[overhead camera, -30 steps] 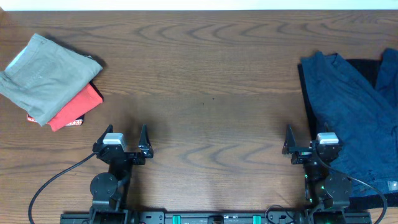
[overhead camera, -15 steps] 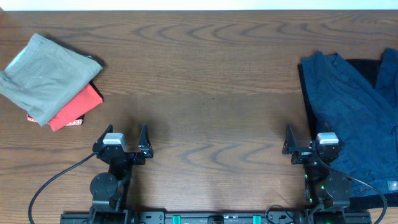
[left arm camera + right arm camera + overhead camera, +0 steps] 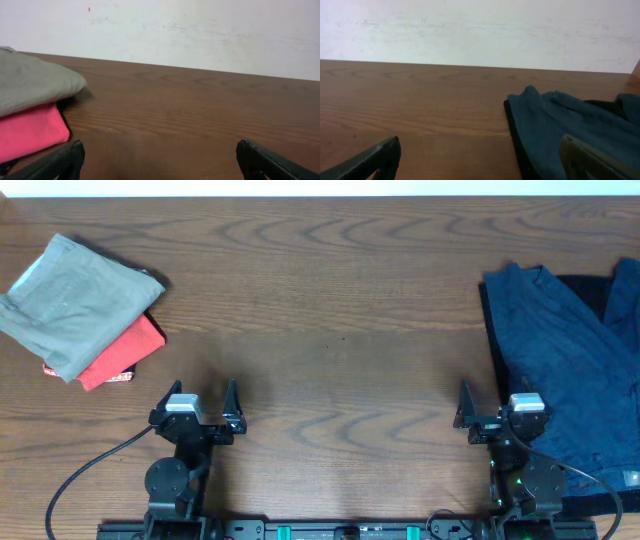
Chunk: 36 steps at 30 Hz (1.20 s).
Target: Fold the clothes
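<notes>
The dark navy-blue trousers [image 3: 565, 365] lie crumpled at the table's right side, running from the far right down to the front edge. They also show in the right wrist view [image 3: 570, 125]. My right gripper [image 3: 497, 405] is open and empty near the front edge, its right finger just at the trousers' left edge. My left gripper [image 3: 195, 402] is open and empty near the front edge at the left, far from the trousers. Its fingers frame bare wood in the left wrist view [image 3: 160, 162].
A folded grey-khaki garment [image 3: 75, 300] lies on a folded red garment [image 3: 125, 352] at the back left, both in the left wrist view [image 3: 35, 87]. A black cloth [image 3: 590, 288] lies under the trousers at the right. A white wall runs behind the wooden table [image 3: 330, 310].
</notes>
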{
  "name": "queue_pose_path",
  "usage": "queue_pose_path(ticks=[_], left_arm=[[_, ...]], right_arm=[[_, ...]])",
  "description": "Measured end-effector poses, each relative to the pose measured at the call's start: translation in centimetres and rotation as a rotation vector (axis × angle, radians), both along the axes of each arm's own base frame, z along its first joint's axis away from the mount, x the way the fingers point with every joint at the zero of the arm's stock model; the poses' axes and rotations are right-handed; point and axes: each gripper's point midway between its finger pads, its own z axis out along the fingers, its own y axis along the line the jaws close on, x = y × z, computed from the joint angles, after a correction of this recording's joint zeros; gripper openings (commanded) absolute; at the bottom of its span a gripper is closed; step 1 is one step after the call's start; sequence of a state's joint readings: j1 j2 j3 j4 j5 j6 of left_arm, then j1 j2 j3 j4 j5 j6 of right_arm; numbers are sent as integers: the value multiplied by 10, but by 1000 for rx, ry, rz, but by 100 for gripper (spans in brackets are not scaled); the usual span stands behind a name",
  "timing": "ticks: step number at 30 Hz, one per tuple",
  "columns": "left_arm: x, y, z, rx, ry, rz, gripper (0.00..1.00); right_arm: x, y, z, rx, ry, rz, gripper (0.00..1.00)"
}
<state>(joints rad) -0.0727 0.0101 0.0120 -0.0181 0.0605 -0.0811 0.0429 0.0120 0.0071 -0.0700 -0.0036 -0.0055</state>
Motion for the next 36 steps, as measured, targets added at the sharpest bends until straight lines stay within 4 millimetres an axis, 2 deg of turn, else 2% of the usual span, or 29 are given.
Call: queue_pose_path(ticks=[12, 18, 20, 24, 29, 36], left_arm=[[-1, -2, 1, -74, 13, -2, 98], [-1, -8, -10, -86, 127, -31, 98], [-1, -10, -6, -92, 171, -41, 98], [1, -13, 7, -95, 279, -50, 98], [6, -16, 9, -95, 440, -55, 98], [6, -28, -4, -115, 667, -107, 98]], right_arm=[[0, 3, 0, 60, 3, 12, 99], [-3, 2, -5, 80, 69, 2, 99], [-5, -1, -5, 80, 114, -14, 99], [-6, -4, 10, 80, 187, -38, 99], [-6, -6, 13, 78, 365, -59, 99], [-13, -15, -21, 28, 796, -131, 99]])
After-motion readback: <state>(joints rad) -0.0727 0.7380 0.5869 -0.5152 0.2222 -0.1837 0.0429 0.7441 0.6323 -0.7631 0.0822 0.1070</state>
